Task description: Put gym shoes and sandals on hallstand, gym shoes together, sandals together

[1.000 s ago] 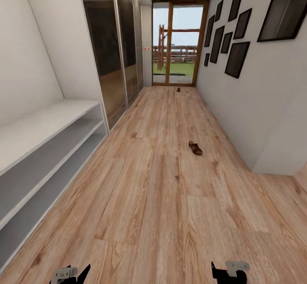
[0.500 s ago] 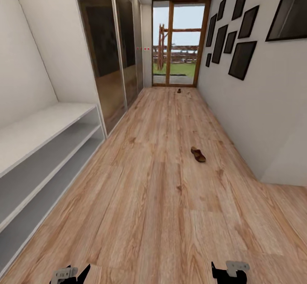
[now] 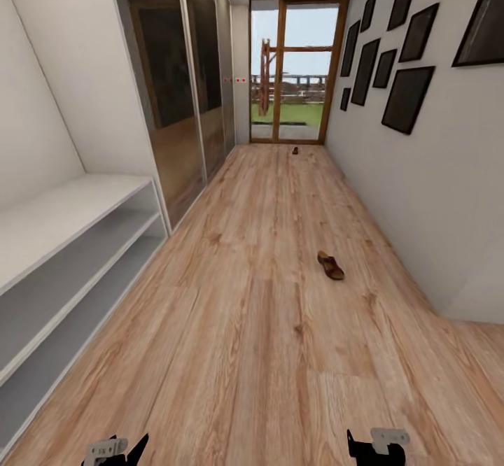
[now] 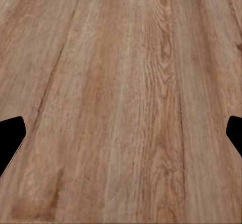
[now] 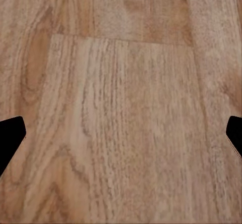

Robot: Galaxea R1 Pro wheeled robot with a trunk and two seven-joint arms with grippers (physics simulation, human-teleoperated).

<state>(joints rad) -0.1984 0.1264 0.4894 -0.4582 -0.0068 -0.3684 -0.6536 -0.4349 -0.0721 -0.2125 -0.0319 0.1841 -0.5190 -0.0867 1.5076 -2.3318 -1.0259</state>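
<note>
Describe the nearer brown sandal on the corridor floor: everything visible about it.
The nearer sandal is a small brown open shoe with a darker strap across a tan footbed. It lies flat, sole down, angled across the planks, on the corridor floor, right of centre and near the right wall. Nothing but the floor touches it. Buckle detail is too small to tell.

Camera advanced along corridor; sandal (image 3: 330,266) nearer.

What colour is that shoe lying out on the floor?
Brown, with a tan footbed: the sandal, seen best in the head view.
</note>
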